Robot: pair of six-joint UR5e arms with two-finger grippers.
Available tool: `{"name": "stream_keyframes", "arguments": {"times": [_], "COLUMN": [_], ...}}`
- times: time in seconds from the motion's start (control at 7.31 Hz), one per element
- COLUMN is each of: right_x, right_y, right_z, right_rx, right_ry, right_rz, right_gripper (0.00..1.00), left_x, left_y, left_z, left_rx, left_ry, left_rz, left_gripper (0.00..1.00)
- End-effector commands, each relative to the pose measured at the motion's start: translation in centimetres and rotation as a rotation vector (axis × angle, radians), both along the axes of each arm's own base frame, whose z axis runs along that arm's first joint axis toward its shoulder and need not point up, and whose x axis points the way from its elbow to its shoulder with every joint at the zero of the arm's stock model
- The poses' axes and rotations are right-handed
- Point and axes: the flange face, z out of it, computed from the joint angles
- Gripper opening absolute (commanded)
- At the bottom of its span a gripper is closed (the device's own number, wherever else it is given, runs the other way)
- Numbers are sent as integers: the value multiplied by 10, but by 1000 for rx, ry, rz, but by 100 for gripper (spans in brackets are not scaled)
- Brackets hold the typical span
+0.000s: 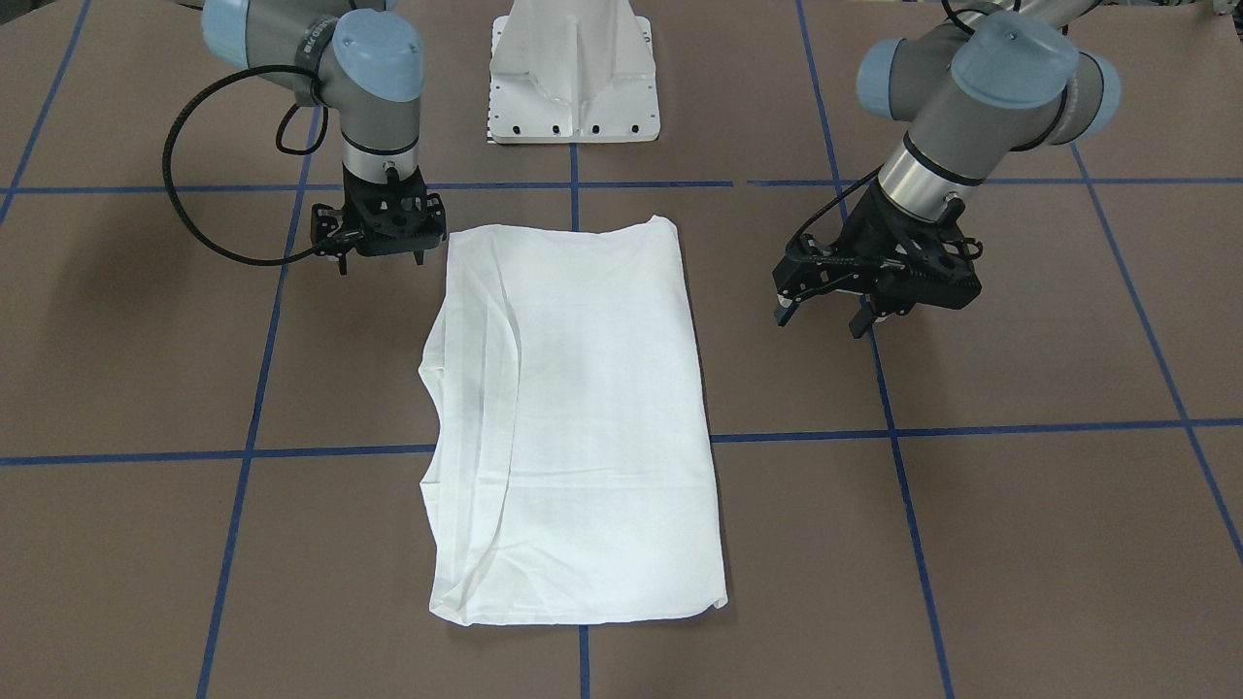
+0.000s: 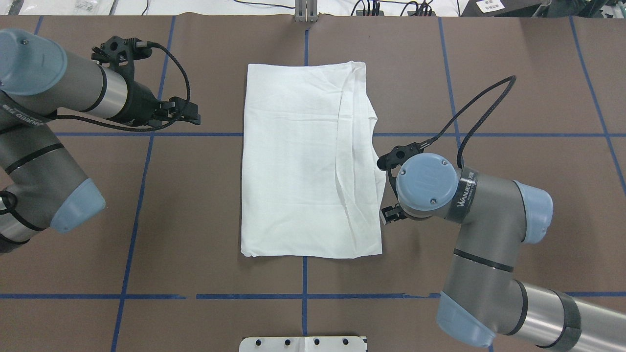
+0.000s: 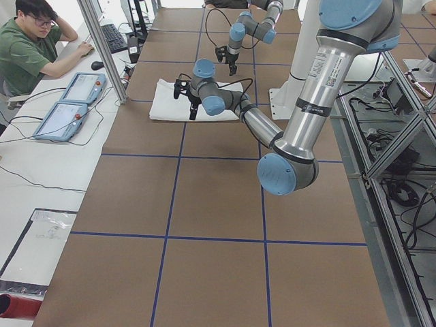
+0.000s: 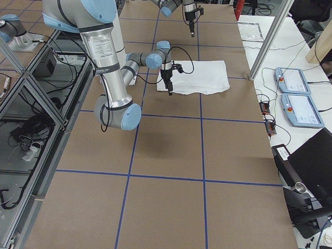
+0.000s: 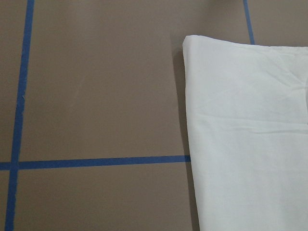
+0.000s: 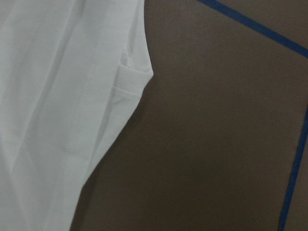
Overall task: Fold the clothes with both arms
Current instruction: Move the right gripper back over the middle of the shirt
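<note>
Presently, in the front-facing view, the white T-shirt (image 1: 583, 417) lies flat on the brown counter (image 1: 1020, 340), folded into a long narrow rectangle with one short edge towards the white pedestal base (image 1: 575, 78). No sleeve hangs free, so the lengthwise folds are judged done and a crosswise fold outstanding. The right hand (image 1: 381, 260) hangs just beside the T-shirt's layered long edge, towards its pedestal end, fingers spread and empty. The left hand (image 1: 821, 322) hangs tilted, clear of the T-shirt's plain long edge, also spread and empty. Neither touches the cloth, and this placing on opposite sides is judged a stand-off ahead of a paired grasp. The overhead view confirms this: the right wrist hides most of its hand at the layered edge, where stacked folds bulge outward, while the left hand stands apart from the straight edge, nearer the T-shirt's far end. Both side views show the T-shirt as a small white patch with one hand on either side of it, and finger state cannot be told there. A person (image 3: 27, 48) sits well away from the T-shirt. The left wrist view shows a T-shirt corner and its straight edge beside bare counter crossed by blue tape (image 5: 96, 162), with no fingers in shot. The right wrist view shows a hemmed fold jutting from the layered edge, again with no fingers.
</note>
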Motion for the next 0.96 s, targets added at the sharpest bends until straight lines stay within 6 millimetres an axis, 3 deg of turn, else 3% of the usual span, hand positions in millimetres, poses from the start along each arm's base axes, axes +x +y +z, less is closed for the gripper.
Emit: {"name": "stream_keyframes", "arguments": {"times": [0.0, 0.14, 0.27, 0.55, 0.82], "right_x": [-15, -44, -66, -104, -107], "right_y": [-25, -41, -53, -65, -63], "right_z": [-48, -73, -82, -57, -50], "right_rx": [14, 15, 10, 31, 25], "right_ry": [-66, -71, -64, -119, -107], "right_rz": [13, 15, 17, 17, 12], "right_gripper": [100, 100, 100, 100, 100], "left_x": [0, 0, 1, 0, 0], "left_y": [0, 0, -1, 0, 0], "left_z": [1, 3, 6, 7, 7], "left_rx": [3, 3, 1, 0, 1], "left_ry": [-2, -5, -8, -10, -10], "left_rz": [2, 3, 4, 4, 5], "left_gripper": [100, 100, 100, 100, 100]}}
